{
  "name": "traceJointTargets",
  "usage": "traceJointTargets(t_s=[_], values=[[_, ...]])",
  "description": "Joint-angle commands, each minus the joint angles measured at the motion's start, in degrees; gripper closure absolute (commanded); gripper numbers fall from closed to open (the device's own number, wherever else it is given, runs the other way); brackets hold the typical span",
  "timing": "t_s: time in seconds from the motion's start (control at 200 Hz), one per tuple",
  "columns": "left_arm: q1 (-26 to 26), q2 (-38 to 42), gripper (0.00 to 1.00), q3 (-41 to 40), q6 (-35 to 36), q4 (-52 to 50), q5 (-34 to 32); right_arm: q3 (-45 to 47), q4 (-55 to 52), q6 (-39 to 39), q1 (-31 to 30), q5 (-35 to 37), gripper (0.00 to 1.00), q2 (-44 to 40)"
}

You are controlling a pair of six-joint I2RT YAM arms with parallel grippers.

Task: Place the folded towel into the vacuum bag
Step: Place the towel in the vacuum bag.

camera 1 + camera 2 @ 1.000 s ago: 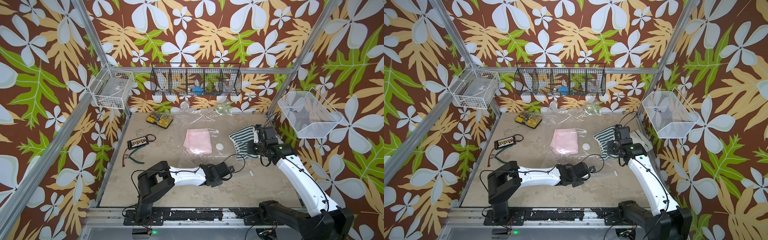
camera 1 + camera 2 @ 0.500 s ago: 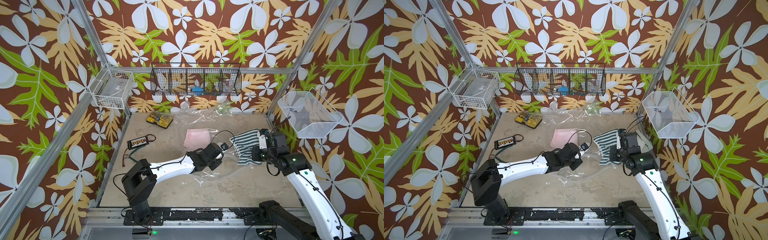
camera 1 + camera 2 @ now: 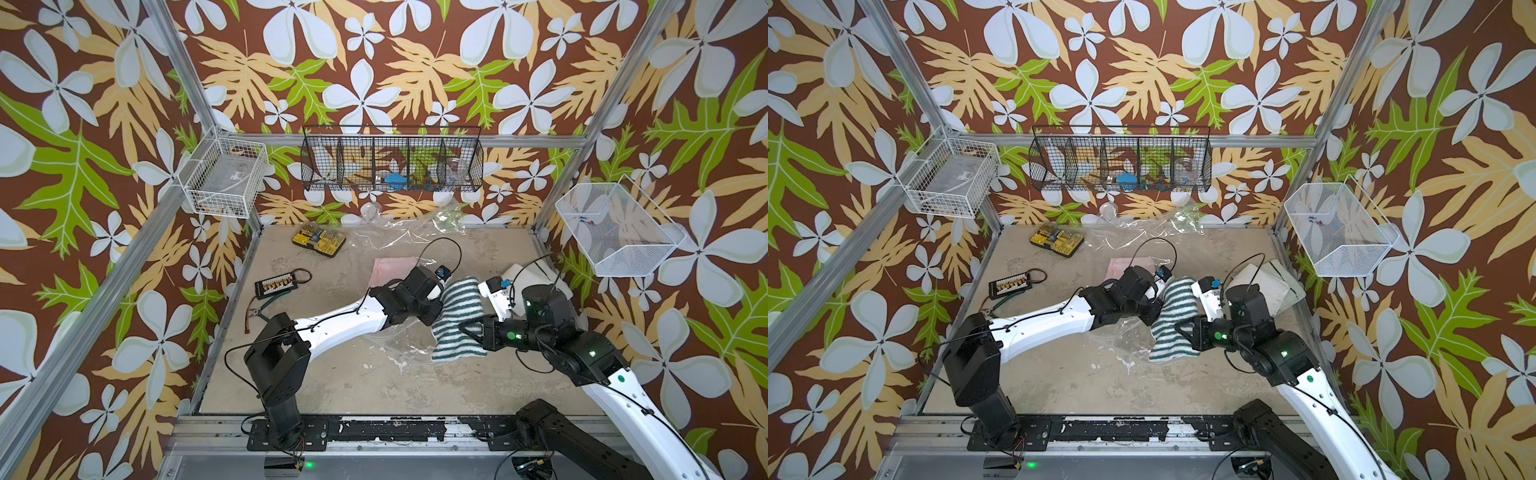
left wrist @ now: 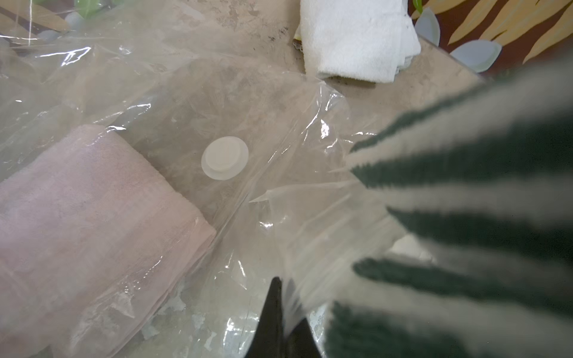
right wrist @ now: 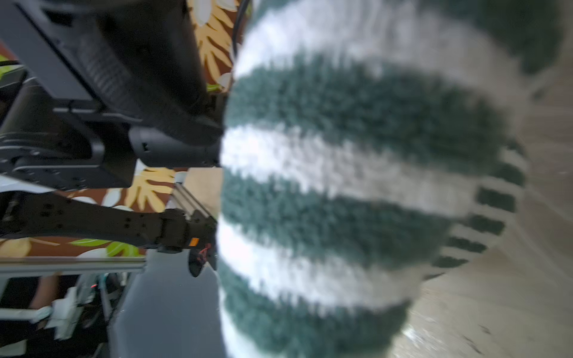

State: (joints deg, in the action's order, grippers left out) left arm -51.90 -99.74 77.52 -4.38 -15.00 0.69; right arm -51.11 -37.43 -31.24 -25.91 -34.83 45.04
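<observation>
The folded towel (image 3: 457, 316) (image 3: 1173, 320), striped green and white, hangs from my right gripper (image 3: 468, 330) (image 3: 1183, 332), which is shut on it. It fills the right wrist view (image 5: 356, 186) and hides that gripper's fingers. The vacuum bag (image 3: 401, 226) (image 3: 1142, 224) is clear crinkly film spread over the middle of the table, with a round white valve cap (image 4: 224, 158). My left gripper (image 4: 286, 302) (image 3: 430, 318) is shut on a lifted fold of the bag's film, right beside the striped towel (image 4: 480, 201).
A pink towel (image 4: 86, 217) (image 3: 392, 266) lies under the bag's film. A white folded towel (image 3: 536, 274) (image 4: 356, 37) sits at the right. A yellow bit case (image 3: 318, 240), a black connector board (image 3: 277, 284) and cutters (image 3: 257, 313) lie at the left. Wire baskets (image 3: 392, 164) hang on the walls.
My left arm swung from the table's front to the bag's middle and shut on the film. My right arm carried the striped towel forward and left, next to the left gripper.
</observation>
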Motion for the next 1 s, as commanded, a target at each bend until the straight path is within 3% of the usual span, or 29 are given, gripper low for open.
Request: traceJointTargets(t_s=[0.0, 0.05, 0.16, 0.275, 0.345, 0.43, 0.515, 0.746, 0.801, 0.876, 0.996], values=[[0.29, 0.52, 1.00, 1.38, -1.88, 1.04, 2.35, 9.35, 17.96, -11.51, -0.10, -10.24, 1.00, -0.29], [0.32, 0.34, 1.00, 1.72, -1.73, 0.66, 2.13, 13.32, 19.72, -11.92, -0.10, -8.57, 1.00, 0.77], [0.33, 0.08, 1.00, 1.59, -1.59, 0.29, 1.68, 21.03, 16.93, -10.49, 0.07, 2.74, 1.00, 6.47], [0.35, 0.83, 1.00, 1.35, -1.84, -0.04, 0.97, 19.85, 5.97, -6.99, -0.33, 21.40, 1.00, 9.02], [0.32, 1.30, 1.00, 0.98, -1.62, 0.00, 0.05, 16.70, 2.15, -5.11, -0.80, 27.35, 1.00, 6.42], [0.47, 0.58, 1.00, 1.04, -1.33, -0.28, -0.94, 11.89, -1.15, -2.63, -1.79, 23.88, 1.00, 6.81], [0.99, -0.79, 1.00, 1.69, -1.99, -0.72, -1.11, 8.21, -1.83, -2.62, -6.86, 17.69, 1.00, 7.33], [5.64, -3.88, 1.00, 5.54, -6.90, -1.35, 2.34, 1.21, 11.92, -8.73, -16.32, -1.43, 1.00, 5.68], [6.20, -4.31, 1.00, 6.19, -7.13, -1.34, 3.62, 1.36, 16.68, -9.77, -16.32, -4.30, 1.00, 5.59], [6.20, -4.32, 1.00, 6.51, -6.79, -1.34, 4.54, 4.49, 19.57, -9.61, -15.38, -3.07, 1.00, 6.50], [6.20, -3.00, 1.00, 5.44, -6.34, -1.34, 5.88, 11.77, 15.75, -5.53, -6.32, 0.64, 1.00, 12.71]])
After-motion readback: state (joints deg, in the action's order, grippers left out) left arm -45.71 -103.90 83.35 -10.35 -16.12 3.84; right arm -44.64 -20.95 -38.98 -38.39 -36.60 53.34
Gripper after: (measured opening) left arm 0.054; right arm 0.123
